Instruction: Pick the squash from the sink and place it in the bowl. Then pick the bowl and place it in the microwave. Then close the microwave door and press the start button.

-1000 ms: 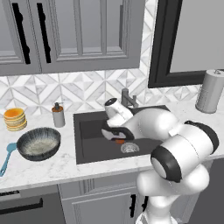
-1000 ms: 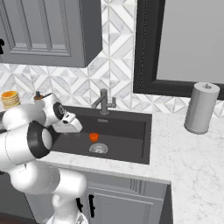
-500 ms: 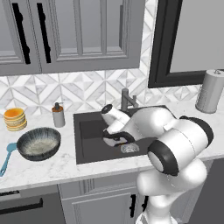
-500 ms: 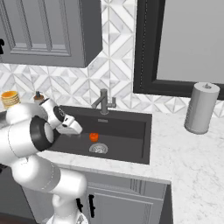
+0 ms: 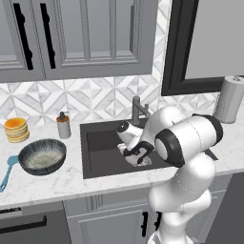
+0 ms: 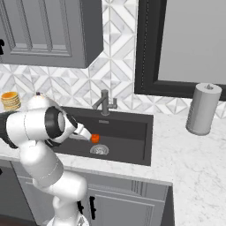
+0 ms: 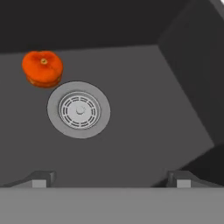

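Orange, the squash (image 7: 42, 68) sits on the sink (image 7: 144, 109) floor just beside the metal drain (image 7: 78, 110). My gripper (image 7: 109, 178) hangs above, fingers spread wide, empty. I see marble counter (image 6: 190, 154) and grey cabinets (image 5: 86, 33) around.

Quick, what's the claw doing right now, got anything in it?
Claw: open, holding nothing, down in the sink; the squash sits apart from it beside the drain.
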